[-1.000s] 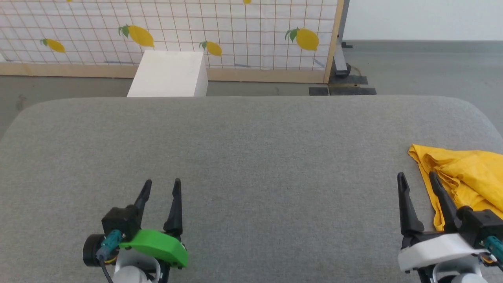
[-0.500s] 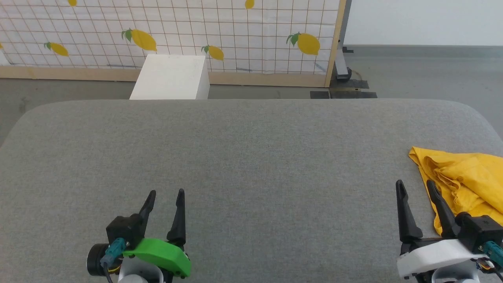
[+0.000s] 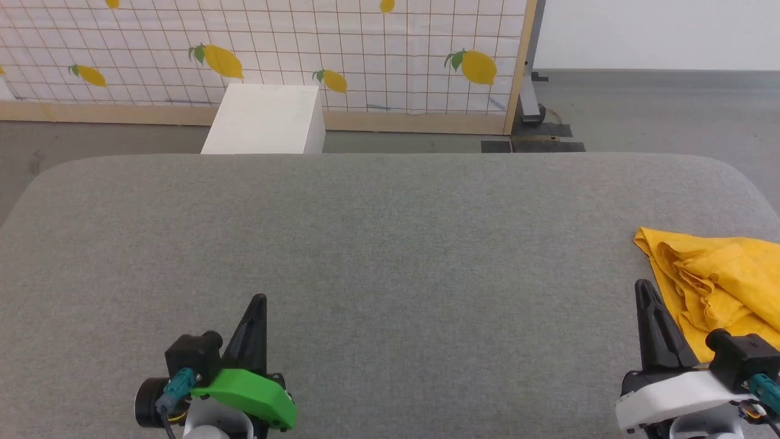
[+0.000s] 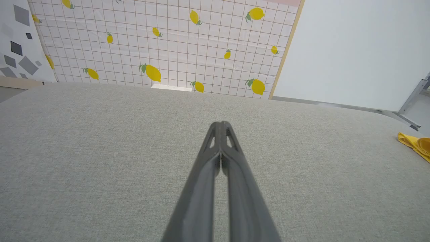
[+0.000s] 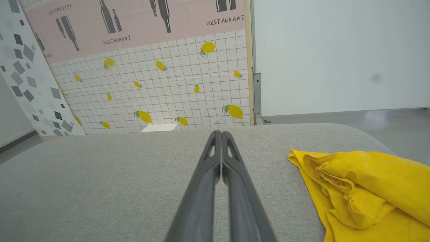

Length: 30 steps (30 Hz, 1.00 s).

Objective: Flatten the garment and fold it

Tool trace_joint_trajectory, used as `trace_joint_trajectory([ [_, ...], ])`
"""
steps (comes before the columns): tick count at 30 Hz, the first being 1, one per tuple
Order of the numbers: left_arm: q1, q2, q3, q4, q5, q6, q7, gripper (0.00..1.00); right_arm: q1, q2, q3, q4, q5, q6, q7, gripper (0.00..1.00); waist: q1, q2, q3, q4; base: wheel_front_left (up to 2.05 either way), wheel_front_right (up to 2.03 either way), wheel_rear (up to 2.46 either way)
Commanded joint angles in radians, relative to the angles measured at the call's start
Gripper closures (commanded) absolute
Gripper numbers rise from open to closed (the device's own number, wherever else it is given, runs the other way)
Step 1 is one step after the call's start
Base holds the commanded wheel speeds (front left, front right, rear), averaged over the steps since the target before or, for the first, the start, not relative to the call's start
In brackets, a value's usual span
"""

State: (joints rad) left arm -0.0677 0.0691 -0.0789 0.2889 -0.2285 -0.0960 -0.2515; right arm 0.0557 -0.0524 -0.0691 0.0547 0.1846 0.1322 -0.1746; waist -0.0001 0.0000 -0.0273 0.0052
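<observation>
The yellow garment (image 3: 725, 280) lies crumpled at the right edge of the grey padded table (image 3: 390, 244), running out of the head view; its print is hidden. From the right wrist the garment (image 5: 362, 188) sits to the right of my fingers, apart from them. My right gripper (image 3: 643, 288) hovers just left of the cloth, shut and holding nothing. My left gripper (image 3: 259, 300) stands at the lower left, also shut and empty, far from the shirt. A small corner of the garment (image 4: 416, 144) shows at the right edge of the left wrist view.
A white box (image 3: 265, 119) stands on the floor behind the table's far edge. A lemon-patterned partition (image 3: 262, 55) with a wooden frame closes the back. Grey floor lies to the right of it.
Both grippers have closed from open to shut. The camera tilted slightly between the oldest frame and the later ones; the garment has not moved.
</observation>
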Motion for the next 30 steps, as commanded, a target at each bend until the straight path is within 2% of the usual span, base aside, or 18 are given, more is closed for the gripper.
trace_joint_trajectory([
  [1,0.003,-0.001,0.002,-0.008,0.008,0.003,0.005,1.00,-0.002,0.000,0.002,-0.002,-0.007,0.000,0.006,1.00,0.0001,0.0000,0.000,0.000,0.00,0.00,0.00],
  [30,0.020,-0.005,0.022,-0.081,0.066,0.027,0.069,1.00,-0.016,0.001,0.020,-0.016,-0.053,0.000,0.050,1.00,0.0001,0.0000,0.007,-0.001,0.00,0.00,0.00],
])
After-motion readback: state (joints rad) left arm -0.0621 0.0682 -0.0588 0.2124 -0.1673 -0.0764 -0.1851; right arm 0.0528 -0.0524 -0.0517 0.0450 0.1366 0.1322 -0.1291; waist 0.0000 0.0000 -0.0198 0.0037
